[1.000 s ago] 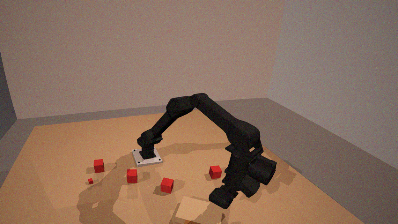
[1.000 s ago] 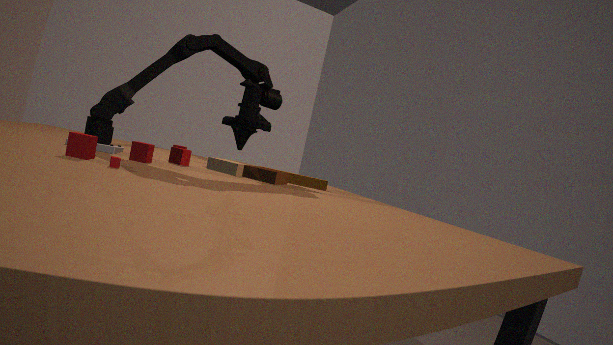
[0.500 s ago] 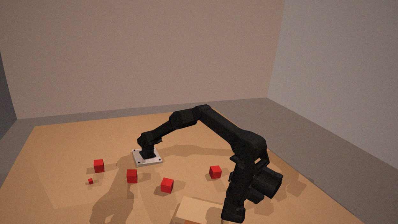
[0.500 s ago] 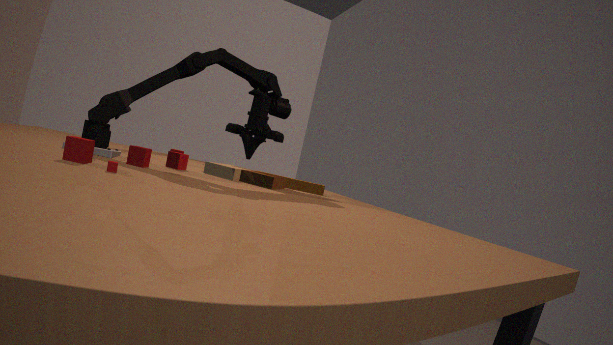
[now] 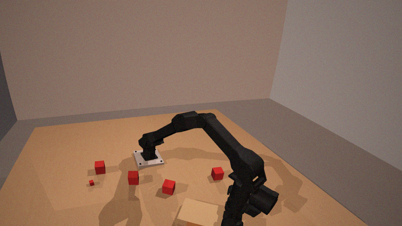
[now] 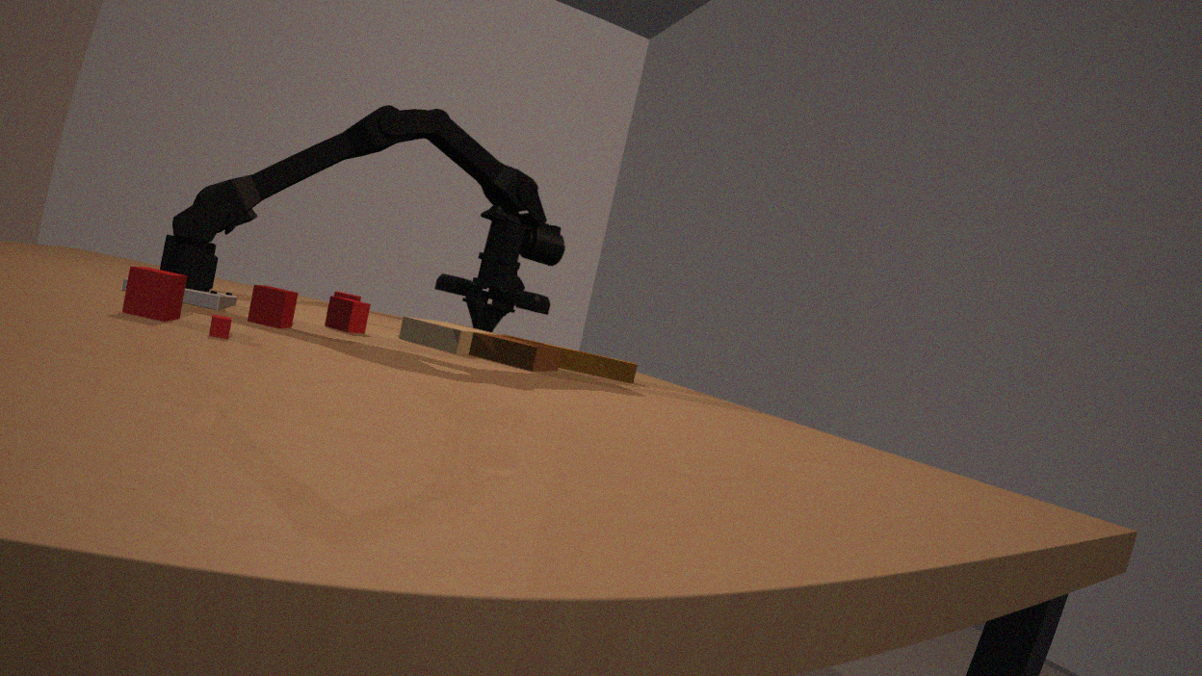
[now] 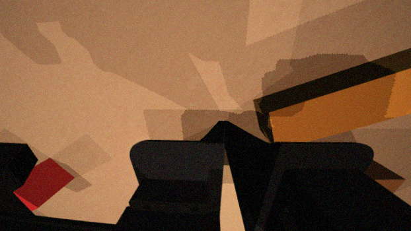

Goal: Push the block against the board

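A pale flat square-looking block (image 5: 198,210) (image 6: 432,334) lies low on the table. A brown block (image 5: 194,223) (image 6: 509,351) (image 7: 391,185) lies close beside it; I cannot tell whether they touch along a whole side. A long orange-brown piece, perhaps the board (image 6: 596,364) (image 7: 330,107), lies behind the brown block in the exterior view; its near end shows right of my fingertips in the wrist view. My gripper (image 6: 484,329) (image 7: 223,125) is shut and empty, pointing down behind the pale and brown blocks. Its tips are out of the top view. Contact with any piece is unclear.
Several red cubes stand around, including one (image 5: 168,187) (image 6: 347,314) near the pale block and one (image 5: 217,173) near the arm. A tiny red cube (image 5: 91,183) (image 6: 220,326) stands at the left. The arm's grey base plate (image 5: 137,161) is behind the cubes.
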